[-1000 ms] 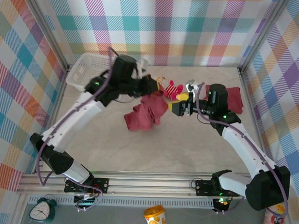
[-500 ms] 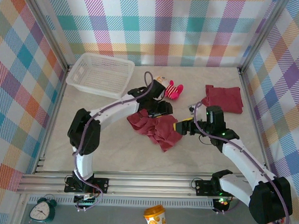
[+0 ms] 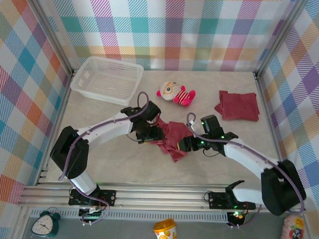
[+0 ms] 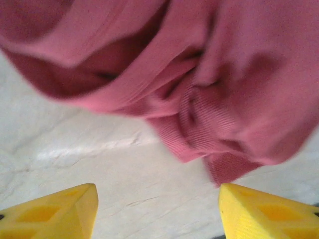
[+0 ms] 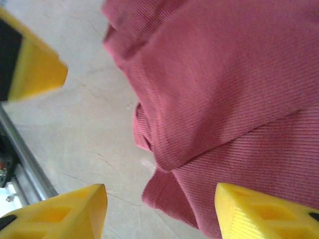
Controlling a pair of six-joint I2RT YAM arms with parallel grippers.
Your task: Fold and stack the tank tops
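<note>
Two tank tops (image 3: pixel 172 136) (image 3: pixel 237 105), one doll (image 3: pixel 176 93), one basket (image 3: pixel 106 78)

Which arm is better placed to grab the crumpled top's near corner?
Probably right: the right pincer, open, sits by that corner of the crumpled tank top, hem within its jaws; the left pincer is at the left edge.

A white basket (image 3: pixel 106 80) sits upper left, a doll (image 3: pixel 175 92) upper centre; clock (image 3: pixel 44 224) and cup (image 3: pixel 165 232) along the bottom.

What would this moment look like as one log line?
crumpled tank top: mid-table | left claw: open | right claw: open | second tank top: folded, far-right
</note>
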